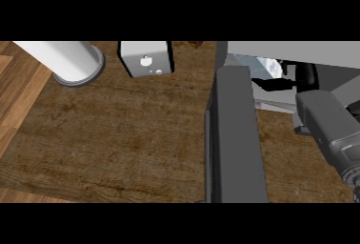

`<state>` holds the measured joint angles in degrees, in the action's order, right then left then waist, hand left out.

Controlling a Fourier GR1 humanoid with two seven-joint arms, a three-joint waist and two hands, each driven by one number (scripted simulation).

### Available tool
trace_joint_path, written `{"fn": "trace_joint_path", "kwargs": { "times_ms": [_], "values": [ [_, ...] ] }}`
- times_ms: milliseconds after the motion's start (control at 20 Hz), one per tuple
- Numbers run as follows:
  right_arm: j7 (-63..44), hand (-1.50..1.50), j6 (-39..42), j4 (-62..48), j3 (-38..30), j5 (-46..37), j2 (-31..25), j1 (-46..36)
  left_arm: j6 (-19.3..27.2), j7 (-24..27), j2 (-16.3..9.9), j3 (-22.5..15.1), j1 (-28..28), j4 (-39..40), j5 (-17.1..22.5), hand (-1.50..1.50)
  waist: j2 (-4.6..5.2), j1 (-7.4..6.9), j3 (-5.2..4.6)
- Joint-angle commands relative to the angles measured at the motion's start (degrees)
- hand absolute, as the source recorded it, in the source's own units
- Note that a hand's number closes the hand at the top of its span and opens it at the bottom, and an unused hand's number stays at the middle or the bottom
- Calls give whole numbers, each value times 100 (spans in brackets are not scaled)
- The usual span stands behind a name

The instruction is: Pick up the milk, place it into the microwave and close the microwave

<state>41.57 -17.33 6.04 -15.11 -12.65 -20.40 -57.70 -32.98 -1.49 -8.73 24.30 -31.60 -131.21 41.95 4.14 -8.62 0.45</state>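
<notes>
The microwave (295,50) stands at the top right with its grey door (235,138) swung open toward me. Inside its opening shows the milk (265,64), a white and pale blue carton, partly hidden. My right forearm comes up from the lower right edge, and my right hand (304,78) is inside the microwave with the thumb under the carton and the fingers curled along its right side. My left hand is out of view.
A white cylinder on a grey round base (70,59) stands at the top left. Beside it sits a white boxy appliance (145,58). The brown counter top (119,138) stretches left of the open door, with a lighter wooden floor strip (14,95) beyond its left edge.
</notes>
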Motion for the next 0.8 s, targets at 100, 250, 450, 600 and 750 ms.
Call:
{"fn": "trace_joint_path", "kwargs": {
  "times_ms": [100,250,450,600,750],
  "values": [
    [-173,150,-167,-39,-56,7,-205,-194,50,-104,-148,0,170,99,47,-150,79,-84,9],
    [-182,150,-338,-63,-85,18,-194,-182,24,-47,-125,-32,265,91,25,-150,136,-189,13],
    [-257,150,-152,-88,-109,27,-396,-270,38,-92,-215,-8,342,105,57,-150,110,-175,14],
    [-174,150,-294,-75,-109,14,-333,-249,123,-112,-231,-52,518,135,-18,-150,187,-167,24],
    [-183,150,-315,-113,-150,43,-382,-202,138,-152,-263,5,453,112,-6,-150,198,-284,33]
  ]
}}
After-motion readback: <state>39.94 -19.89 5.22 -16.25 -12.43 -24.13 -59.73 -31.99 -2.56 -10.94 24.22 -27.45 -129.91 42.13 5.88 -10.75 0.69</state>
